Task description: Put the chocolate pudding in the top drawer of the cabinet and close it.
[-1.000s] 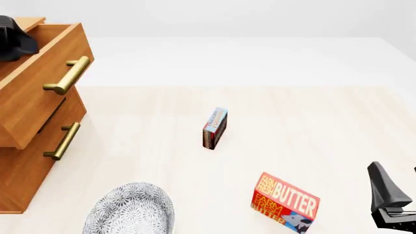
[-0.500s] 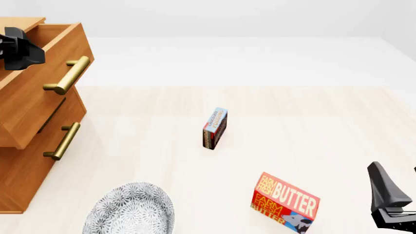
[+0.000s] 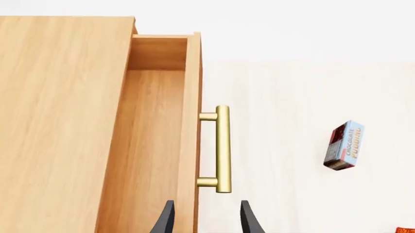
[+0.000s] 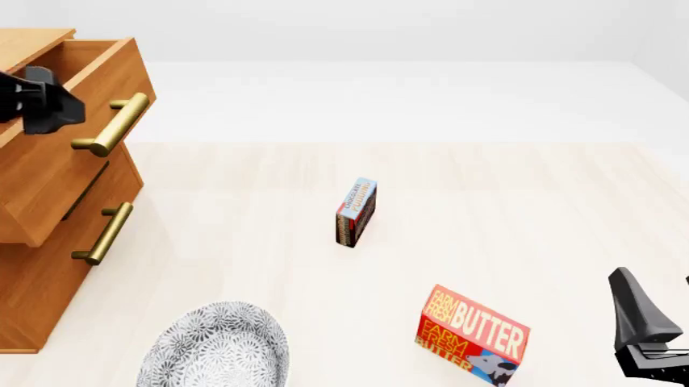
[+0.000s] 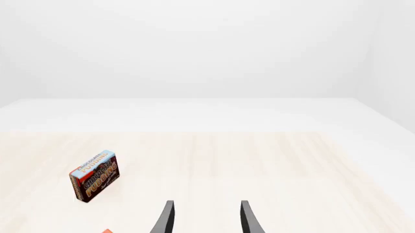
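Observation:
The chocolate pudding, a small box with a light blue top and dark brown bottom, stands on edge mid-table; it also shows in the left wrist view and the right wrist view. The cabinet stands at the left. Its top drawer is pulled out, and its inside looks empty behind the brass handle. My left gripper hovers open and empty over the drawer's front panel. My right gripper is open and empty at the near right, far from the pudding.
A red-and-yellow butter box lies near the front, right of centre. A patterned grey plate sits at the front left. The lower drawer is shut, with its brass handle sticking out.
My left gripper has moved right and slightly down, from over the cabinet top to over the open drawer's front. The right arm, pudding and butter box have not moved.

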Tool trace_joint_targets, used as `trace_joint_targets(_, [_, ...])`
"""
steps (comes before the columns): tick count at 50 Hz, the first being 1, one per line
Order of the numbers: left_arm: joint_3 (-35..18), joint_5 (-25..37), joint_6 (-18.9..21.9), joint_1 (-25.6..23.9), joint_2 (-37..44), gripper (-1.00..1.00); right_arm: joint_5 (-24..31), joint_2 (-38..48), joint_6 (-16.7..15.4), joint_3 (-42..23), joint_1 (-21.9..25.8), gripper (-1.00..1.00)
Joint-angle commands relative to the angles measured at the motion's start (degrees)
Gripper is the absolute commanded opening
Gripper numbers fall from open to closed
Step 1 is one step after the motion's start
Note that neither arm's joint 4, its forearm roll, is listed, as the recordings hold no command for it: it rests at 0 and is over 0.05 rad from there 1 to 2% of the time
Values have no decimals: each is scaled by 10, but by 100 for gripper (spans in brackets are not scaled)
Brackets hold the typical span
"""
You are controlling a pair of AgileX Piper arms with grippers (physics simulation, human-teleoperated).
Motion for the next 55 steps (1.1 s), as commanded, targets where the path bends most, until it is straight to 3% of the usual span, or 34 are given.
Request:
trace_joint_targets(1, [13, -8, -5, -1, 6, 100, 0, 0, 0, 0, 0, 100])
trace_joint_targets(39, [39, -24, 0, 13, 21, 100, 0, 0, 0, 0, 0, 100])
trace_joint_targets(55, [45, -29, -3, -8, 25, 100, 0, 0, 0, 0, 0, 100])
